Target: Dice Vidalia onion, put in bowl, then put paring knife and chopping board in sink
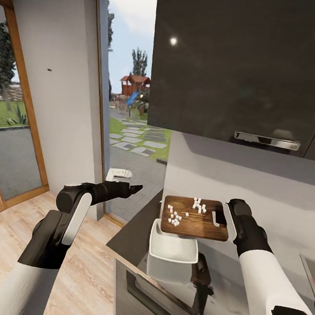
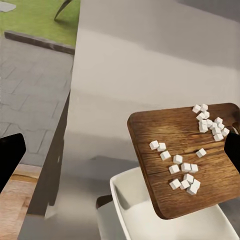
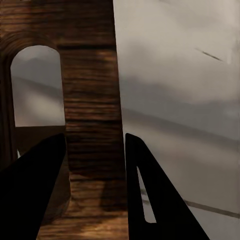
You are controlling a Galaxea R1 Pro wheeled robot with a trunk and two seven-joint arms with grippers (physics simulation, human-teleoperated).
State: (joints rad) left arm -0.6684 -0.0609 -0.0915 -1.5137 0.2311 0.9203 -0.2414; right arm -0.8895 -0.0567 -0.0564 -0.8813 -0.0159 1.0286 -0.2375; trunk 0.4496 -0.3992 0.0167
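Your right gripper (image 1: 225, 218) is pinching the chopping board (image 1: 194, 220) by its handle end at centre frame, its long axis running sideways above the bowl (image 1: 171, 258), onion dice (image 1: 174, 217) on top. I cannot tell your left gripper's (image 1: 135, 189) jaw state.

The dark wooden chopping board (image 1: 195, 218), strewn with white diced onion (image 1: 175, 217), hangs tilted above the white bowl (image 1: 172, 255).

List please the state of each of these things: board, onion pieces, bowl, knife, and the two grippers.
chopping board: lifted above the bowl, held at its handle end.
diced onion: small white cubes lying on the board.
bowl: upright on the countertop, no cubes seen inside.
paring knife: not in view.
right gripper: shut on the board.
left gripper: holding nothing; open or shut unclear.
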